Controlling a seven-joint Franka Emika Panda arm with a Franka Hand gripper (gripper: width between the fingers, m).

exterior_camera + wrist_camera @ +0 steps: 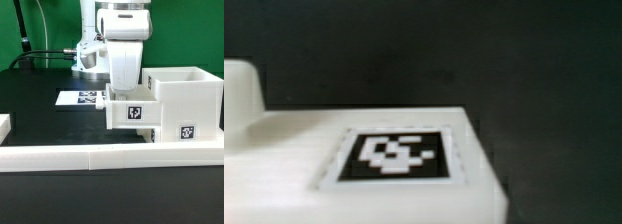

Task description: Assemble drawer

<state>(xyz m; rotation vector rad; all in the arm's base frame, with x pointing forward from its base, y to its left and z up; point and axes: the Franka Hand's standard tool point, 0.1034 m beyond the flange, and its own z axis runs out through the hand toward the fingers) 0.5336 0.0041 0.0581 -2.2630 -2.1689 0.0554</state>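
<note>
The large white cube-like housing (185,100) stands at the exterior view's right with a tag on its front. A small white tray (131,114) with a tag sits right against the housing's left side, directly under my gripper (127,97). The gripper comes straight down onto the tray, which looks held, and the tray hides its fingertips. In the wrist view the tray's tagged white face (397,155) fills the lower part, very close, with a white raised part (239,95) beside it. No fingers show there.
The long low white border rail (100,155) runs across the front. The marker board (80,98) lies flat behind the tray. A white part (4,126) is cut off at the exterior view's left edge. Cables lie at the back left.
</note>
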